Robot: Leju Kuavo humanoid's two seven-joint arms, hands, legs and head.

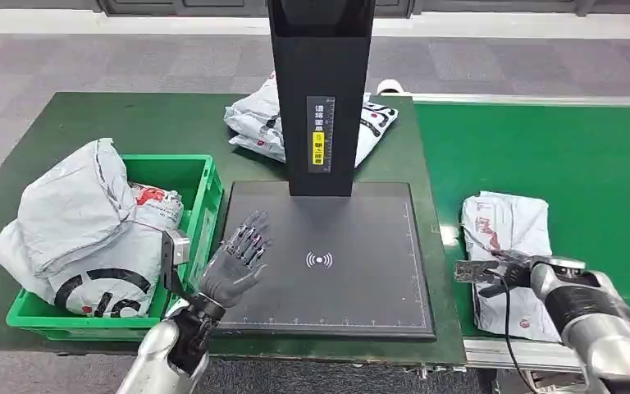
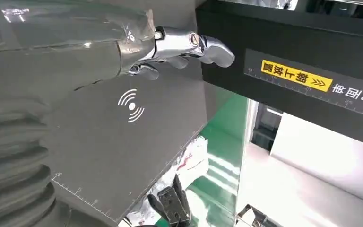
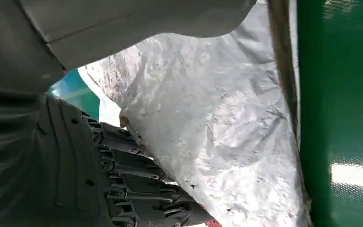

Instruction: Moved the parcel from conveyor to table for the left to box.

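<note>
Right hand (image 1: pixel 492 271) open at parcel (image 1: pixel 509 234), still on conveyor (image 1: pixel 591 164) beside scanner (image 1: pixel 328 263); transfer pending. Left hand (image 1: pixel 238 258) spread wide, empty, over scanner's left edge.

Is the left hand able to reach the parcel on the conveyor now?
Probably not: the left hand hovers at the scanner plate's near-left edge, and the parcel lies beyond the plate, under the right hand.

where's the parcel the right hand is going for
In the head view the parcel lies on the green conveyor at the right, just beside the black scanner plate, with the right hand on its near edge.
</note>
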